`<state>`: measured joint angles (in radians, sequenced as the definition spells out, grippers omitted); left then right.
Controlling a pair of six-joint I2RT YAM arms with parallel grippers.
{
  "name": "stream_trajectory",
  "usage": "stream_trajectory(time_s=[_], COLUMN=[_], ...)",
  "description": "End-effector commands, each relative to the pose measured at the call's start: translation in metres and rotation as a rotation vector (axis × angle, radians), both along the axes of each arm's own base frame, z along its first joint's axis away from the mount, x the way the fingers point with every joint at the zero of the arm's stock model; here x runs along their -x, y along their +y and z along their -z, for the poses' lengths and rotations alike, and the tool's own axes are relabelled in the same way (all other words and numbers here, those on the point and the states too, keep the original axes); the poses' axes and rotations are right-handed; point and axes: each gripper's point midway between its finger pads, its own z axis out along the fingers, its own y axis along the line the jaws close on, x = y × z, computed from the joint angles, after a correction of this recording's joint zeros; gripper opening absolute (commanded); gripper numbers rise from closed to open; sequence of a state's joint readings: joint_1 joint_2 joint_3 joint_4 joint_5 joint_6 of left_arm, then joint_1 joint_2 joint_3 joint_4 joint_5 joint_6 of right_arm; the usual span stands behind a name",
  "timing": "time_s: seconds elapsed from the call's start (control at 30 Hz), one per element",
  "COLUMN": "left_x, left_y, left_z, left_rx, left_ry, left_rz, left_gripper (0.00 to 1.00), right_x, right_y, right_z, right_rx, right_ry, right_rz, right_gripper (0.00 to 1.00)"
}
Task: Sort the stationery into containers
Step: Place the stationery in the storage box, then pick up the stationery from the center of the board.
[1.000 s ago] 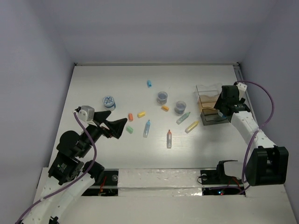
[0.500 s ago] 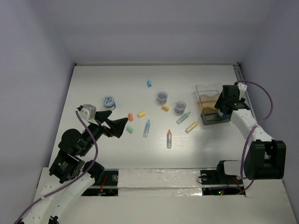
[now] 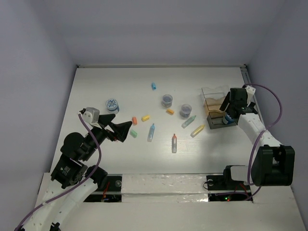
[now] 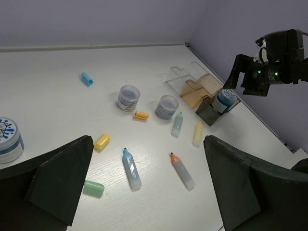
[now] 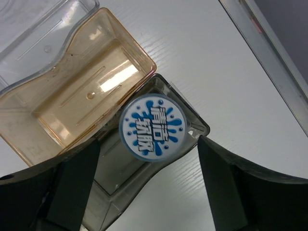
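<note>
A lidded jar [image 5: 152, 127] sits in the dark compartment [image 5: 199, 126].
Mid-frame, right gripper [image 5: 148, 144] stands spread either side of it; left gripper [image 4: 147, 142] spread too.

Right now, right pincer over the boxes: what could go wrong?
1. The lidded jar sticks up above the rim of the grey box, seemingly leaning; it may tip out.
2. The right pincer straddles it closely with open jaws; lifting off crooked could snag the jar or shove the box.

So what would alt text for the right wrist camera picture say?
A round jar with a blue-and-white lid sits in a smoky grey compartment, framed by the open right gripper, which does not touch it. An empty amber compartment adjoins it.
</note>
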<state>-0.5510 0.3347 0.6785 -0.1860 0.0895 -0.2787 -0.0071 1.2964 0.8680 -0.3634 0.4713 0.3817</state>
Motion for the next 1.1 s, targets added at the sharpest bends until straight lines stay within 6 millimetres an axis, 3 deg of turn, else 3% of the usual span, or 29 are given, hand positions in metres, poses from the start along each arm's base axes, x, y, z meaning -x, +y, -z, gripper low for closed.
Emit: stream_trajectory(time_s=[0.0,0.17,0.2,0.3,0.4,0.43,0.5,0.53,0.57,0.63,0.67,0.7,0.73,0.77,0.8,0.87,0.9,0.93,1.07], left_x=[-0.001,-0.002,-0.002,-0.006,-0.014,-0.016,-0.023,-0.024,-0.024,-0.026,-0.025,-0.025,-0.023,-0.022,-0.021,-0.017,-0.016,-0.016,-0.018], left_y=[-0.003,-0.003,-0.003,0.0,0.012,0.016,0.033,0.037,0.043,0.064,0.071,0.081,0.086,0.091,0.098,0.109,0.112,0.115,0.116], left_z=[-0.006,-0.005,-0.005,-0.004,-0.004,-0.005,-0.002,-0.005,-0.005,-0.009,-0.009,-0.011,-0.018,-0.02,-0.026,-0.041,-0.045,-0.047,-0.049], left_rx=[0.016,0.015,0.015,0.018,0.049,0.059,0.071,0.089,0.09,0.118,0.123,0.131,0.147,0.146,0.151,0.149,0.15,0.147,0.146], left_ry=[-0.013,-0.009,-0.009,0.006,0.036,0.045,0.069,0.073,0.077,0.068,0.066,0.058,0.043,0.037,0.026,0.004,-0.004,-0.006,-0.004], left_rz=[0.009,0.006,0.003,-0.023,-0.112,-0.14,-0.242,-0.268,-0.299,-0.405,-0.438,-0.49,-0.51,-0.53,-0.56,-0.603,-0.62,-0.631,-0.646], left_gripper=[0.99,0.99,0.99,0.99,0.99,0.99,0.99,0.99,0.99,0.99,0.99,0.99,0.99,0.99,0.99,0.99,0.99,0.99,0.99], right_x=[-0.007,-0.011,-0.015,-0.031,-0.042,-0.047,-0.049,-0.054,-0.049,-0.047,-0.051,-0.046,-0.043,-0.047,-0.04,-0.036,-0.041,-0.038,-0.042], right_y=[-0.005,0.005,0.012,0.058,0.131,0.175,0.225,0.251,0.298,0.344,0.371,0.408,0.43,0.455,0.489,0.52,0.54,0.562,0.602], right_z=[-0.025,-0.049,-0.063,-0.089,-0.099,-0.102,-0.105,-0.121,-0.108,-0.109,-0.13,-0.105,-0.103,-0.126,-0.098,-0.086,-0.109,-0.075,-0.046], right_rx=[0.007,-0.022,-0.039,-0.158,-0.202,-0.196,-0.221,-0.233,-0.258,-0.264,-0.277,-0.284,-0.29,-0.276,-0.266,-0.236,-0.231,-0.215,-0.14], right_ry=[-0.101,-0.153,-0.197,-0.293,-0.289,-0.273,-0.262,-0.292,-0.259,-0.265,-0.318,-0.256,-0.249,-0.307,-0.254,-0.219,-0.279,-0.217,-0.166], right_rz=[0.022,-0.038,-0.077,-0.286,-0.519,-0.633,-0.766,-0.838,-0.959,-1.082,-1.144,-1.22,-1.269,-1.325,-1.387,-1.457,-1.479,-1.507,-1.552], right_gripper=[0.91,0.95,1.0,1.0,1.0,1.0,1.0,1.0,1.0,1.0,1.0,1.0,1.0,1.0,1.0,1.0,1.0,1.0,1.0])
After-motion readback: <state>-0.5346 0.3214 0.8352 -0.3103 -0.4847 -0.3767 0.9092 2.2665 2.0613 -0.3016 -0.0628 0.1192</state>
